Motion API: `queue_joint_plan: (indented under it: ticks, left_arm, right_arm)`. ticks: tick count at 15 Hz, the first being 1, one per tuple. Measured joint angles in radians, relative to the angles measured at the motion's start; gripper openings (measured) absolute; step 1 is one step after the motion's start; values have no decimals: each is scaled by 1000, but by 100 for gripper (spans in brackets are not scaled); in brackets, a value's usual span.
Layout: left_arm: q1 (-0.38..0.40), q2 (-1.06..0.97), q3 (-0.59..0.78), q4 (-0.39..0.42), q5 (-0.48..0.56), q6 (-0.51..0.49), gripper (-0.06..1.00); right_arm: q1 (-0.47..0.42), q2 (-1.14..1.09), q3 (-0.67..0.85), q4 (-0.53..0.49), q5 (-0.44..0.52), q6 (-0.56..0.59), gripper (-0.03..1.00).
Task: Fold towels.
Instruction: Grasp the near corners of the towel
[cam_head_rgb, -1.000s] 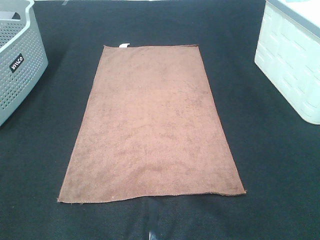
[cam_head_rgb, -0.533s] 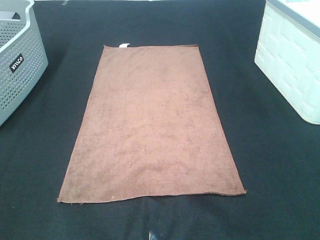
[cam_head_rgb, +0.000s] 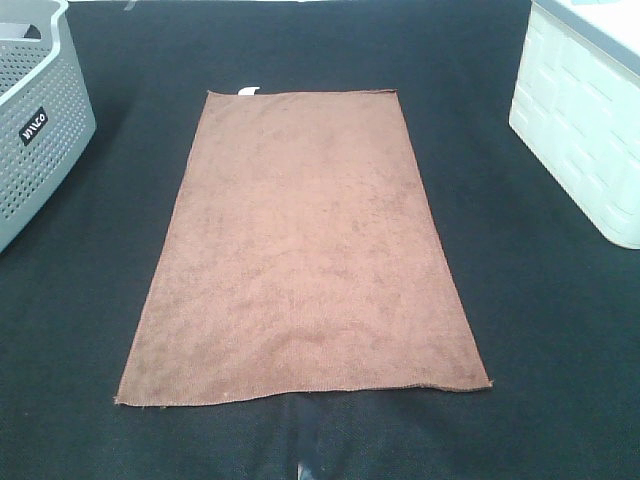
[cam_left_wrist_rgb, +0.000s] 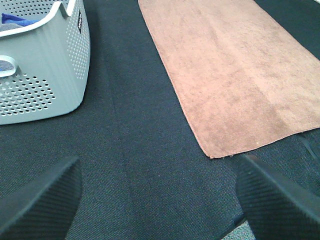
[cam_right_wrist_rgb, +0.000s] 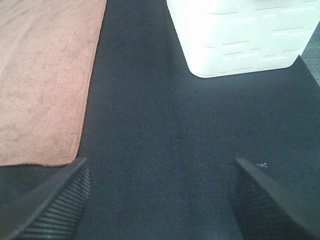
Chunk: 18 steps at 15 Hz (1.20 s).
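Note:
A reddish-brown towel (cam_head_rgb: 300, 250) lies flat and spread out on the black table, long side running away from me, with a small white tag (cam_head_rgb: 248, 91) at its far edge. It also shows in the left wrist view (cam_left_wrist_rgb: 235, 70) and the right wrist view (cam_right_wrist_rgb: 42, 75). My left gripper (cam_left_wrist_rgb: 157, 200) is open and empty above bare table, short of the towel's near left corner. My right gripper (cam_right_wrist_rgb: 160, 197) is open and empty above bare table, beside the towel's near right corner. Neither gripper shows in the exterior high view.
A grey perforated basket (cam_head_rgb: 35, 120) stands at the far left, also in the left wrist view (cam_left_wrist_rgb: 40, 75), with blue cloth inside. A white plastic bin (cam_head_rgb: 585, 120) stands at the far right, also in the right wrist view (cam_right_wrist_rgb: 235, 35).

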<state>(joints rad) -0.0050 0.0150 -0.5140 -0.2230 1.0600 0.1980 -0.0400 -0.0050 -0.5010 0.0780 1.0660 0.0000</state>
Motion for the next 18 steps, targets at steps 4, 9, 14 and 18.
queue_joint_plan:
  ticks: [4,9,14,18]
  left_arm:
    - [0,0,0,0,0,0,80]
    - [0,0,0,0,0,0,80]
    - [0,0,0,1,0,-4,80]
    - [0,0,0,0,0,-7,80]
  right_arm:
    - [0,0,0,0,0,0,76]
    - [0,0,0,0,0,0,76]
    - [0,0,0,0,0,0,76]
    - [0,0,0,0,0,0,76]
